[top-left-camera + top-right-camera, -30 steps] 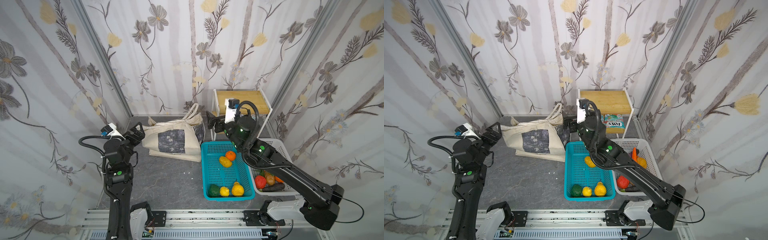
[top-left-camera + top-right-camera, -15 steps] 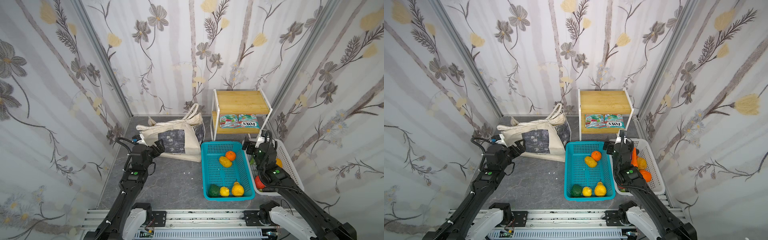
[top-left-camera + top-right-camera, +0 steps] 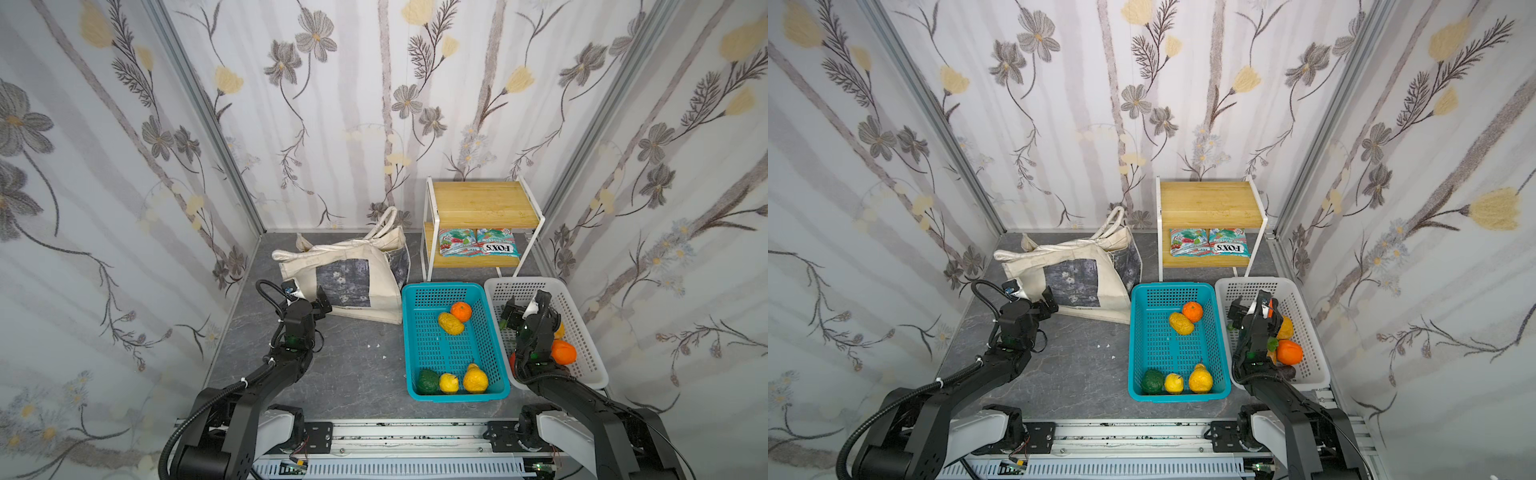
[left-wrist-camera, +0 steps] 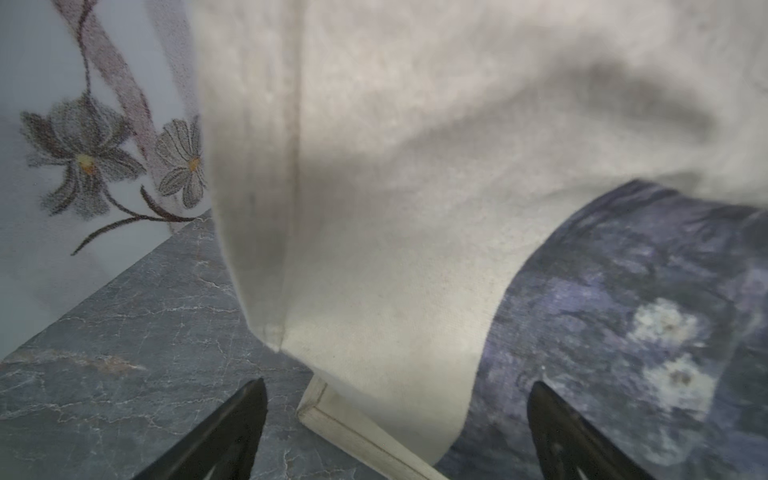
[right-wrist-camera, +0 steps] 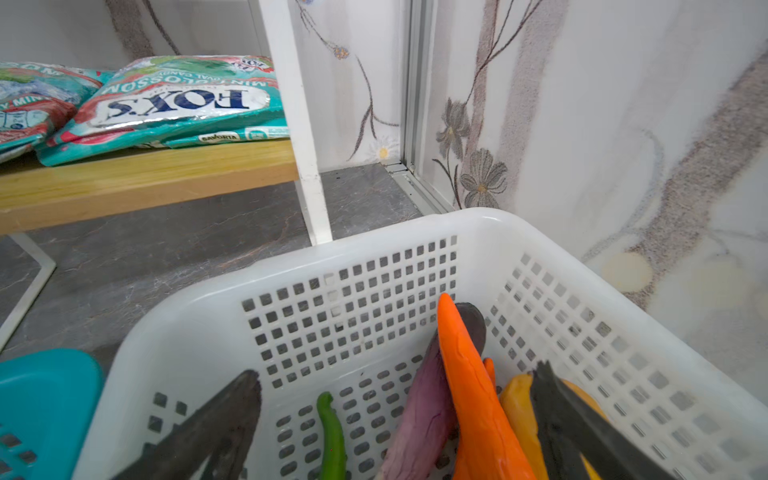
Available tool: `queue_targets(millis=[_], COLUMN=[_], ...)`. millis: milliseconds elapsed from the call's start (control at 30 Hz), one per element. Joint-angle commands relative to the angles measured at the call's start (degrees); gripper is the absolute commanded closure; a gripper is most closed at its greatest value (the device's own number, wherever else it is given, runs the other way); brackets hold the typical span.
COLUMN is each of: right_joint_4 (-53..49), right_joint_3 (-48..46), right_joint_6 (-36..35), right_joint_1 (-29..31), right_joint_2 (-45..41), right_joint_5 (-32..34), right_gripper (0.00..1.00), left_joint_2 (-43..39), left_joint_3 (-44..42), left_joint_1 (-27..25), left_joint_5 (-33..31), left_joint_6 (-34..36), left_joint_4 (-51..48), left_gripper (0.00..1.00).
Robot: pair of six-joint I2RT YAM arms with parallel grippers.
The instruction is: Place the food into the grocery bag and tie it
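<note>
The cream grocery bag [image 3: 345, 274] [image 3: 1071, 274] lies slumped on the grey floor, handles toward the back wall. My left gripper [image 3: 322, 301] [image 4: 397, 386] is open at the bag's near left corner; the cloth [image 4: 415, 166] sits between the spread fingers, ungripped. My right gripper [image 3: 525, 305] [image 5: 395, 370] hangs open over the white basket [image 3: 523, 280], above an orange carrot [image 5: 469, 395], a purple vegetable [image 5: 419, 415] and a green chili [image 5: 332, 436]. More food lies in the teal basket [image 3: 442, 286]: an orange [image 3: 461, 311] and a yellow pear [image 3: 476, 379]. Snack packets [image 3: 478, 247] rest on the shelf.
A white-framed wooden shelf [image 3: 482, 203] stands at the back right, close behind the baskets. Flowered walls close in three sides. The teal basket touches the bag's right edge. Bare grey floor [image 3: 353, 365] lies between my left arm and the teal basket.
Both arms came down from raised poses. The left gripper moved in to the bag's corner; the right gripper pulled back from the bag and shelf to the white basket. Both stayed open.
</note>
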Motion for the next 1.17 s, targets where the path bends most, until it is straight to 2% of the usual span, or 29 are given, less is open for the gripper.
queue_targets(millis=[0,100,200,300,400,500,600,1133], right_joint_4=[23.3,27.2,34.4,30.7,38.1,26.4,29.8,27.6], right_joint_3=[-2.9,-2.6,-3.1,-1.2,-1.6,2.7,2.4,3.3], right_joint_6=[-0.4,2.7,1.5,0.6,-0.6,-0.3,-1.4,-2.4], right_joint_1=[-1.6,-3.7,-4.6,-4.5,-4.5,-4.3,-3.5,-3.3], right_joint_2=[1.4,5.9,11.0,12.0,16.9,14.9,16.6,16.3], right_joint_5=[-2.2,-5.3,-10.8,-13.5,-14.9,-14.4,-13.4,-15.6], right_gripper=[0.00,0.00,0.00,0.00,0.00,0.00,0.00,0.00], left_joint_2=[5.3,11.7,12.8,15.3,19.4,20.9,21.0,21.0], left_joint_3=[-1.9,-0.2,-0.9,-3.7,-3.5,-3.7,-3.6,-3.6], left_joint_1=[1.7,2.7,3.5,6.7,7.5,6.8,6.8,6.6], left_joint_5=[-0.9,1.7,2.1,4.3,7.5,8.0,8.0,8.0], left_joint_6=[4.8,6.6,8.6,5.5,5.6,7.2,7.2,7.3], left_joint_4=[17.0,19.3,23.6,30.5,33.6,35.5,35.6,35.5], left_gripper=[0.00,0.00,0.00,0.00,0.00,0.00,0.00,0.00])
